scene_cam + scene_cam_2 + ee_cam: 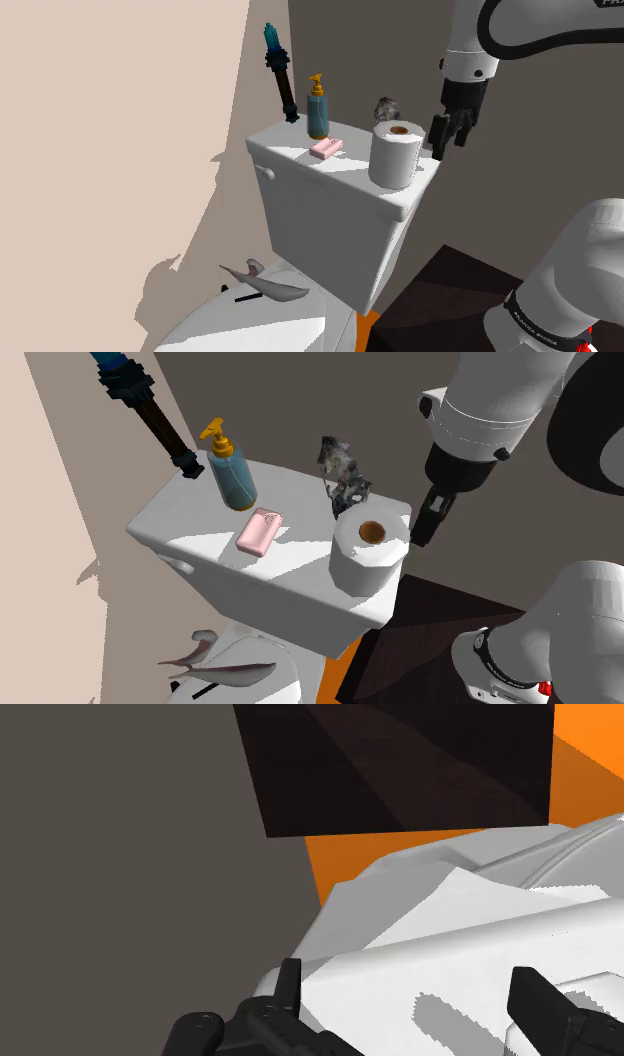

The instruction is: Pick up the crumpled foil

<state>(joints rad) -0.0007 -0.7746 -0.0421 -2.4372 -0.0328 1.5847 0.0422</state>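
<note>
Crumpled foil [342,477]: sitting on the cistern lid [190,522], right behind the toilet roll [368,552], on the wall side.
Gripper [425,527]: fingers apart, nothing between them; it hangs just beside the toilet roll, out past the lid's end, so it's off the foil.
Risk one: the straight route to the foil goes past the roll. Sweep across low and the roll likely gets bumped and tips off the lid.
Risk two: the fingertips are down near the lid's edge. A sideways move without lifting could clip that rim.
Risk three: foil looks light and springy. A glancing touch may shove it away from the roll rather than trap it.
Bystanders: soap dispenser [233,477] and pink soap bar [258,532], well apart from the roll, probably safe.
</note>
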